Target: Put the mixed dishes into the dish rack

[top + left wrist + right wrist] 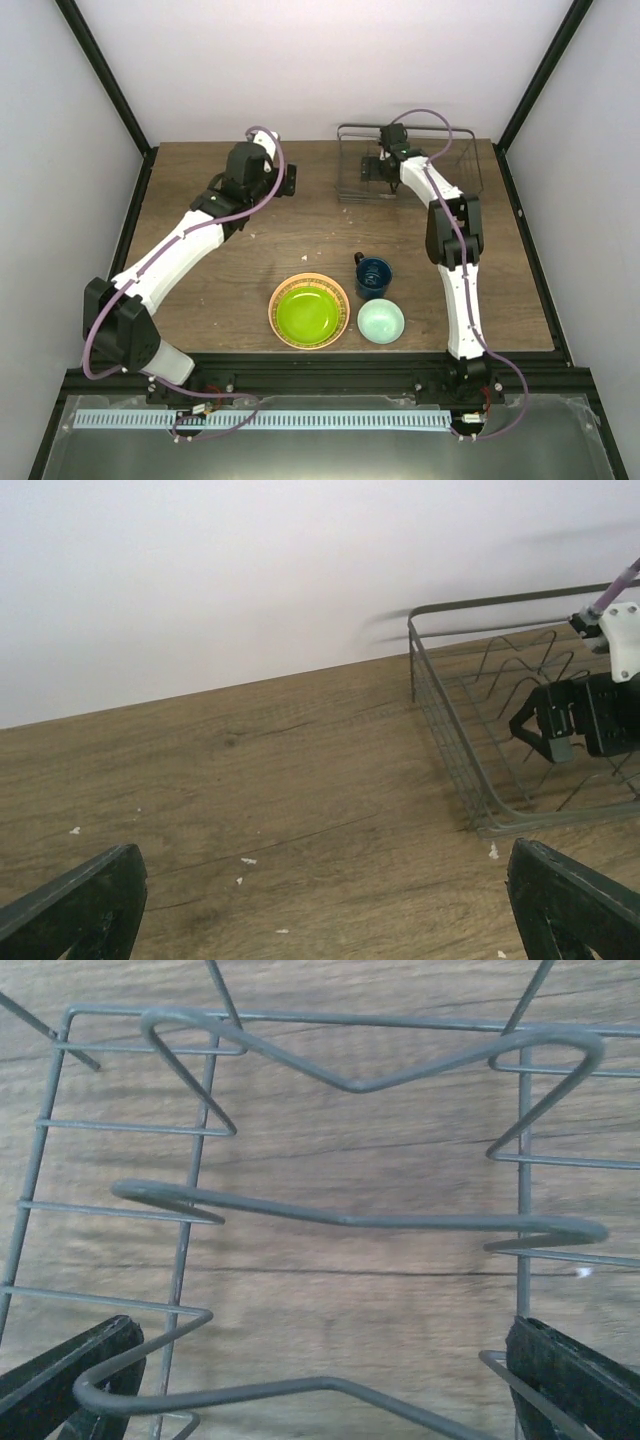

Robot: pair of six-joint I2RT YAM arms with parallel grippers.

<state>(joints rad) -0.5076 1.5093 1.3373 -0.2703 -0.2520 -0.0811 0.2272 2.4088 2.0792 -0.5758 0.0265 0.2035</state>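
Top view, clock face on the table (300,230): the dish rack (410,160) sits at 1 o'clock, against the far edge.

The right gripper (376,172) is inside the rack's outline, over its left part, pointing down at the wire floor. In its wrist view both fingers (70,1380) sit at the bottom corners, spread wide. Between them are only bent rack wires with wood below. Released, holding nothing. Can't tell whether the fingertips touch the wires.

The left gripper (325,890) hovers over bare table at about 11 o'clock, left of the rack and apart from it. Its wrist view looks across the wood at the rack's left wall, with the right gripper visible inside. Fingers wide apart, released, nothing held.

The dishes are all at 6 o'clock by the near edge, well apart from both grippers.
- The lime-green plate (307,311) lies on the orange woven plate (275,305); only the orange rim shows around it.
- The blue mug (374,277) stands upright at 2 o'clock from that stack, just beside it, handle toward about 11 o'clock.
- The mint bowl (381,321) stands upright at 3 o'clock from the stack, just beside it, at 6 o'clock from the mug.

From the right gripper the mug lies straight at 6 o'clock. From the left gripper the stack lies at about 5 o'clock.
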